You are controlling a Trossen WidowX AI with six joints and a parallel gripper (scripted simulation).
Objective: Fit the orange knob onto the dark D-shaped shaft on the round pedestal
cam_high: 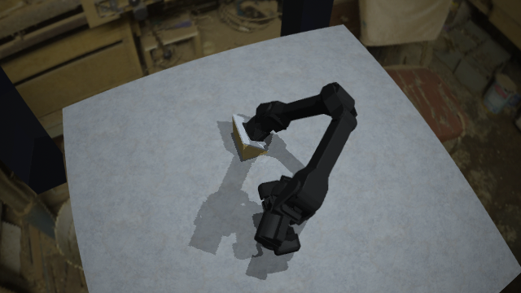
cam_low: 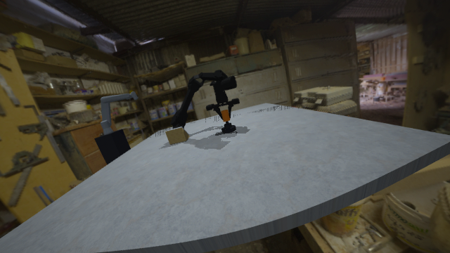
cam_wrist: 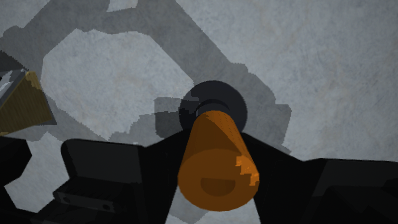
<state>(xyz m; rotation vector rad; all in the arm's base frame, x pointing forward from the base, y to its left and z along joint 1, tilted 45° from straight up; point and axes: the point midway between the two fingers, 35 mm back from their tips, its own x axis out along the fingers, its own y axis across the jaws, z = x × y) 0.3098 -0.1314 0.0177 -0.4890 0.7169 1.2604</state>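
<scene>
The orange knob (cam_low: 225, 115) (cam_wrist: 200, 172) is upright between the fingers of my gripper (cam_low: 226, 114) (cam_wrist: 214, 135), which is shut on it. A half-round mark shows on the knob's top in the wrist view. The dark round pedestal (cam_low: 228, 129) (cam_wrist: 237, 102) stands on the table under the knob. In the exterior view the knob's lower end is at about the top of the dark shaft (cam_low: 228, 124); whether they touch or overlap I cannot tell. The knob hides most of the shaft in the wrist view. In the top view the arm hides knob and pedestal.
A tan block (cam_high: 253, 151) (cam_low: 176, 135) (cam_wrist: 25, 110) with a pale upper face stands beside the arm's base. The arm (cam_high: 331, 142) arches over the pale table (cam_high: 142, 163) (cam_low: 211, 183). The arm's shadow lies around the pedestal.
</scene>
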